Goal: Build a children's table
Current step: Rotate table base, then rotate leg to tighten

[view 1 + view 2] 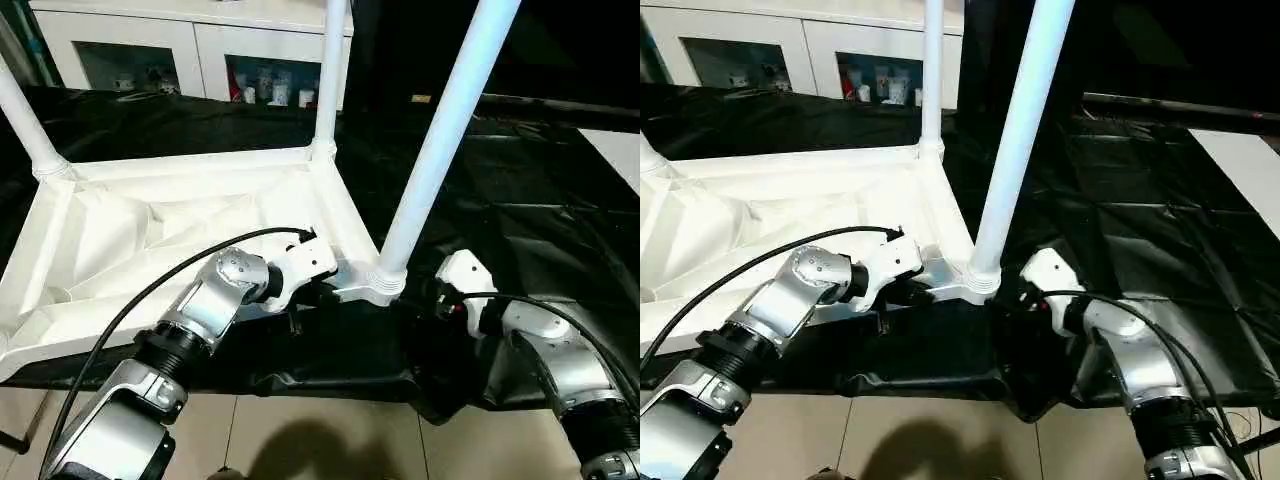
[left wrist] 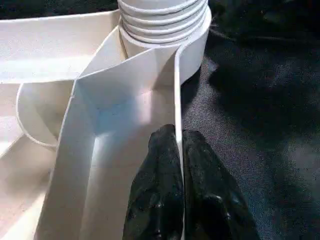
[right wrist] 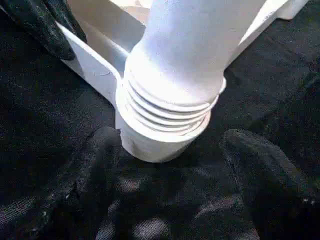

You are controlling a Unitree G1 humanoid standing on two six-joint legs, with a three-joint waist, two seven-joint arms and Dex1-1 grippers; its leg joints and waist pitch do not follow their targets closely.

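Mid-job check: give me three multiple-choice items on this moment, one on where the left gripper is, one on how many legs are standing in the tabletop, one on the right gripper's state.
1. Where is the left gripper?
A. On the tabletop's side wall beside the near corner socket
B. On the cabinet
C. On the floor

2. How many legs stand in sockets?
A. None
B. One
C. At least three

3. The right gripper is:
A. Shut on a leg
B. Open, fingers either side of the socket base
C. Holding a loose leg

Answers: 1 A, its fingers pinch the thin wall; 2 C, three legs rise from corners; 3 B, fingers spread apart, gripping nothing.
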